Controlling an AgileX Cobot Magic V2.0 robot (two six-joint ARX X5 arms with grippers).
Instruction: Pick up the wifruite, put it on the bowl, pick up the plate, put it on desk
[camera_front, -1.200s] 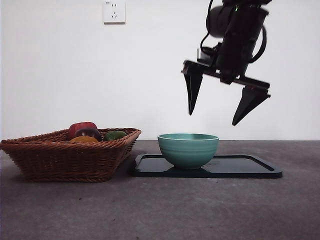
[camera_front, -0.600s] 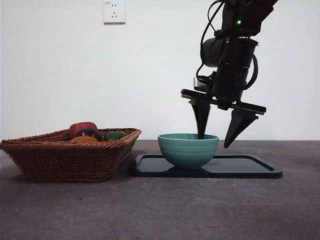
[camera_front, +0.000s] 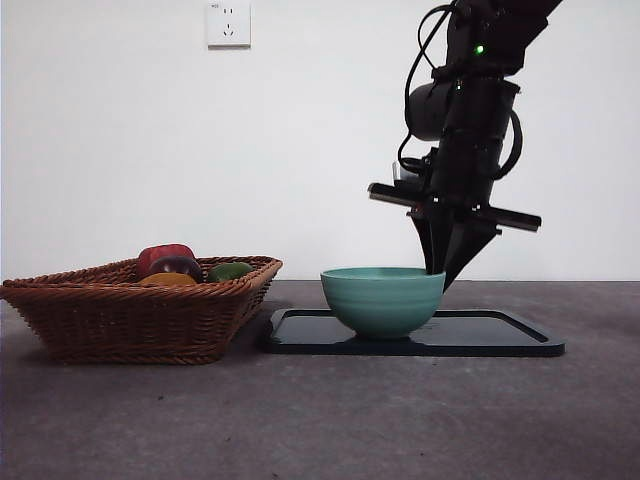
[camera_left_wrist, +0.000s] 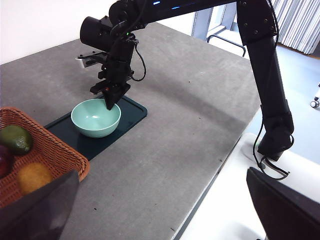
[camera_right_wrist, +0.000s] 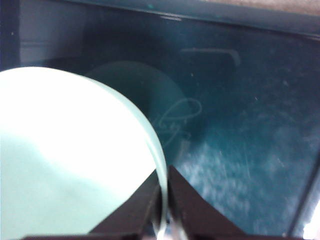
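Note:
The wifruite (camera_front: 168, 280) (camera_left_wrist: 32, 177), small and orange-brown, lies in the wicker basket (camera_front: 130, 310) on the left. On the flat dark plate (camera_front: 500, 335) (camera_left_wrist: 131, 111) stands the mint-green ribbed bowl (camera_front: 383, 300) (camera_left_wrist: 96, 117) (camera_right_wrist: 65, 150). My right gripper (camera_front: 437, 272) (camera_left_wrist: 110, 102) (camera_right_wrist: 164, 200) reaches down from above and is shut on the bowl's right rim, one jaw inside and one outside. My left gripper (camera_left_wrist: 161, 172) hangs high over the desk (camera_front: 400, 420) near the basket, open and holding nothing.
A green fruit (camera_front: 230, 270) (camera_left_wrist: 15, 139) and a red fruit (camera_front: 165, 258) share the basket (camera_left_wrist: 50, 145). A wall socket (camera_front: 228, 22) sits high on the white wall. The desk edge (camera_left_wrist: 215, 175) runs near the right arm's base.
My right gripper came down from above the bowl and closed its open jaws on the right rim. The bowl shifted slightly to the right.

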